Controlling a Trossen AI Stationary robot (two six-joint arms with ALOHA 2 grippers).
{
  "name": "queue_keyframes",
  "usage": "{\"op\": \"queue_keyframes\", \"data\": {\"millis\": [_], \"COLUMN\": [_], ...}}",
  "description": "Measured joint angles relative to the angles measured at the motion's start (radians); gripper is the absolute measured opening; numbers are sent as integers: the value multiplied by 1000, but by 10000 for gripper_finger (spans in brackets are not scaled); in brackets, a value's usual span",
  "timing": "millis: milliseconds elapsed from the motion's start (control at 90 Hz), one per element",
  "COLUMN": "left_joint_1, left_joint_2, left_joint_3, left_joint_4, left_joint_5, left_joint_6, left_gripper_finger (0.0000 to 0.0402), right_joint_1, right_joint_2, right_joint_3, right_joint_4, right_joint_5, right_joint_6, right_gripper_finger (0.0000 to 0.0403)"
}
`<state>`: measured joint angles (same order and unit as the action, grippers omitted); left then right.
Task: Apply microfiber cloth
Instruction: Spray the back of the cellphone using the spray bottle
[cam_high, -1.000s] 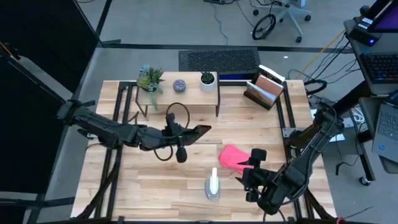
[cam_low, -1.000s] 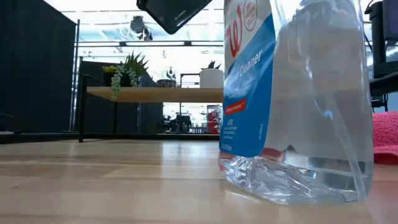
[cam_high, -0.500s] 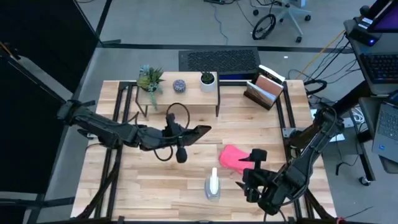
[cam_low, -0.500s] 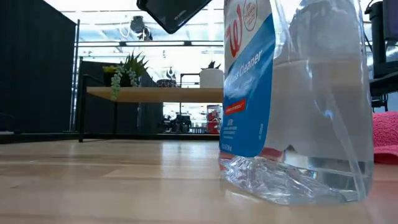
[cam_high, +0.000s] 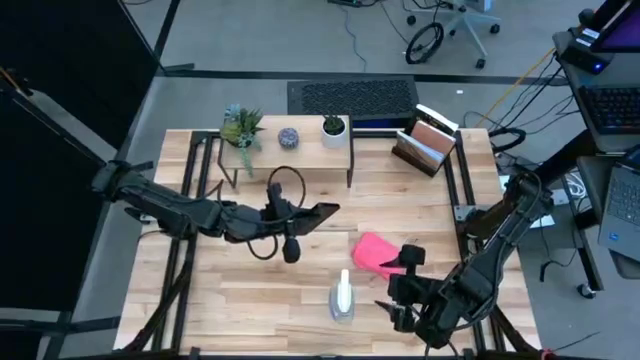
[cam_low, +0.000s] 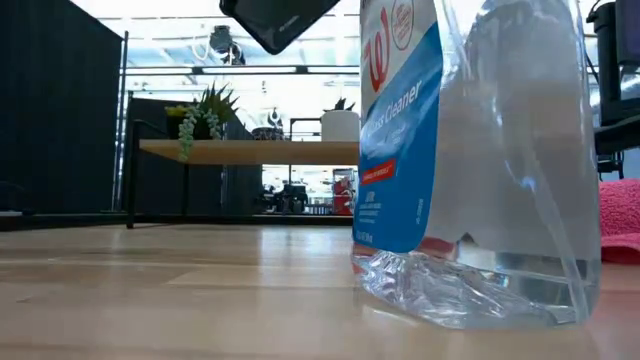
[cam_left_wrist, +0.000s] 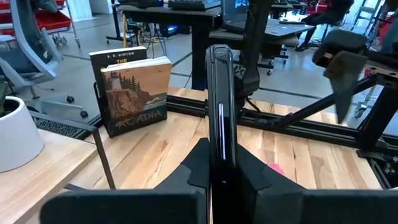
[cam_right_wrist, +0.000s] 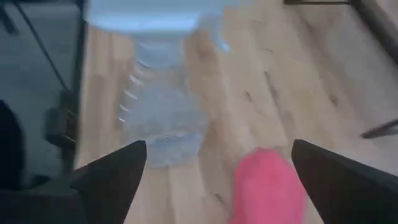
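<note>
The pink microfiber cloth (cam_high: 372, 252) lies crumpled on the wooden table right of centre; it also shows in the right wrist view (cam_right_wrist: 267, 183) and at the low view's edge (cam_low: 620, 215). My right gripper (cam_high: 400, 283) hovers open just near-right of it, fingers spread wide (cam_right_wrist: 219, 144), touching nothing. My left gripper (cam_high: 290, 215) is shut on a black smartphone (cam_high: 315, 210) above the table's middle, seen edge-on in the left wrist view (cam_left_wrist: 221, 106). A clear spray bottle (cam_high: 343, 298) stands upright near the front edge. My left gripper pinches the smartphone's end nearest the wrist (cam_left_wrist: 221, 171) between its two fingers, one on each broad face. The fingers reach level from the table's left. The phone stands on its long edge, sticks out past the fingertips toward the right, and is lifted clear of the table (cam_low: 280, 20).
A small wooden shelf (cam_high: 290, 150) with potted plants stands at the back. A holder with books (cam_high: 428, 145) sits at the back right. The spray bottle (cam_low: 470, 160) is close left of my right gripper. Bare tabletop lies at the front left.
My right gripper has drawn back a little toward the table's near edge, away from the cloth, staying open. The cloth, bottle and held phone have kept their places.
</note>
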<state>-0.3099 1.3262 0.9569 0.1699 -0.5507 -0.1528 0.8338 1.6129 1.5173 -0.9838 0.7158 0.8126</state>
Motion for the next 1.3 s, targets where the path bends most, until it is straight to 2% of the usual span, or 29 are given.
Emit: {"op": "queue_keyframes", "data": {"millis": [111,267,556,689,800,911,1000,1167,1300], "left_joint_1": [-4,-20,-42,-42,-31,-29,-30,-33,-38], "left_joint_2": [0,0,0,0,0,0,0,0,0], "left_joint_3": [0,0,0,0,0,0,0,0,-1], "left_joint_4": [0,-1,0,2,3,3,3,3,2], "left_joint_5": [0,0,0,0,0,-1,-1,-1,-3], "left_joint_6": [-2,-2,0,-10,-22,-23,-23,-24,-24], "left_gripper_finger": [11,11,11,11,11,11,11,11,11], "right_joint_1": [-3,-1,4,17,45,63,47,-26,-46], "right_joint_2": [7,8,3,-50,-112,-163,-181,-168,-152], "right_joint_3": [-21,-132,-363,-367,-372,-441,-546,-684,-703], "right_joint_4": [86,258,690,708,669,717,871,1366,1451], "right_joint_5": [50,98,102,109,163,224,226,111,83], "right_joint_6": [-78,-150,-301,-366,-373,-368,-396,-597,-655], "right_gripper_finger": [385,384,384,384,384,384,384,384,384]}}
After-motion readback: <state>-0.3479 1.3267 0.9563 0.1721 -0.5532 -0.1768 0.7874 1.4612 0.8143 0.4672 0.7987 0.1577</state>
